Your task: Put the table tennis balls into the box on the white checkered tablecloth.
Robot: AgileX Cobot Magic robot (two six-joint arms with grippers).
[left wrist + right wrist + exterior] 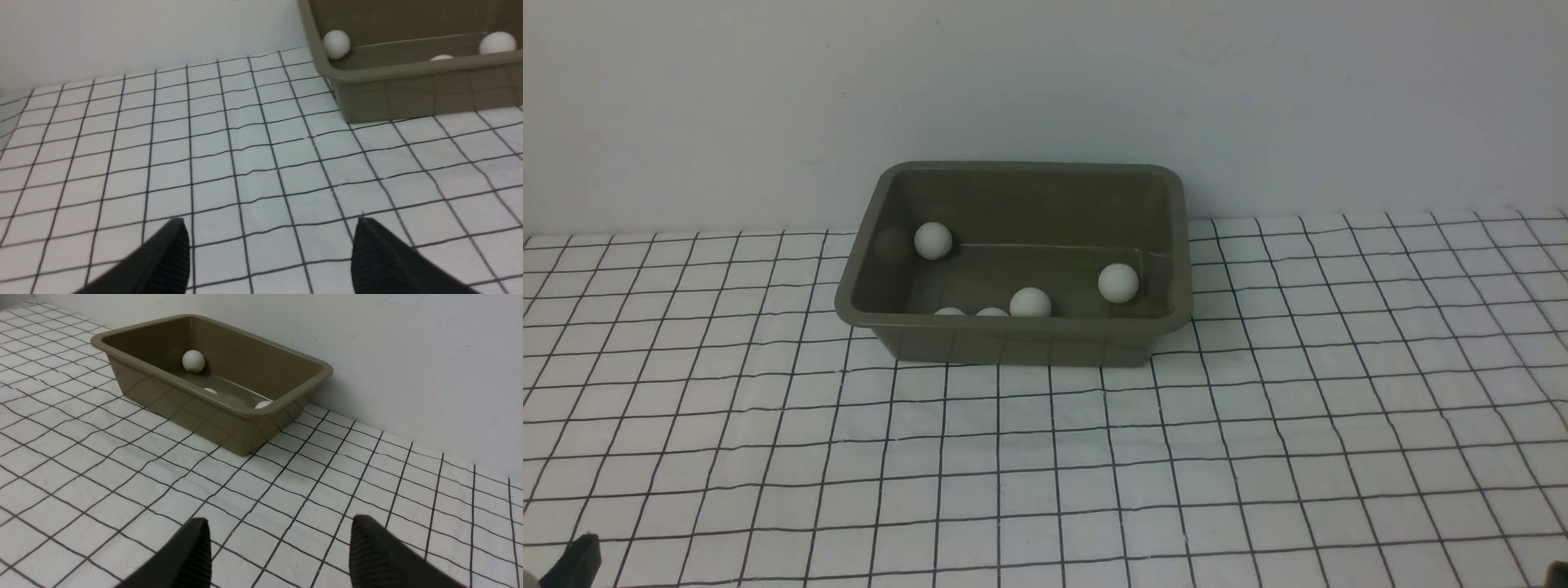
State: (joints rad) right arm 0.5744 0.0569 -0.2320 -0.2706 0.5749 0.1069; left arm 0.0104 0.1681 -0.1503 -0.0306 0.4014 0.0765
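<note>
now all five table tennis balls (1030, 302) are seen inside the box (1021, 339), none left on the white checkered tablecloth (1045, 457) around it. one ball rests by the box's far left corner, one near its right wall, and three sit along its near wall, two of them half hidden behind the near rim. the balls are judged very light, hollow, smooth and prone to rolling or being squirted out if pinched off-centre; a gentle grip across the widest part would be called for, and hard squeezing could dent them. the box is judged stiff plastic, light, likely to slide on the cloth if bumped. the task is judged done.

left gripper (269, 245) is held well short of the box, over bare cloth, jaws spread wide apart, nothing between them, nothing touched. right gripper (280, 549) is likewise kept well back from the box over bare cloth, jaws apart, empty, no contact seen.
</note>
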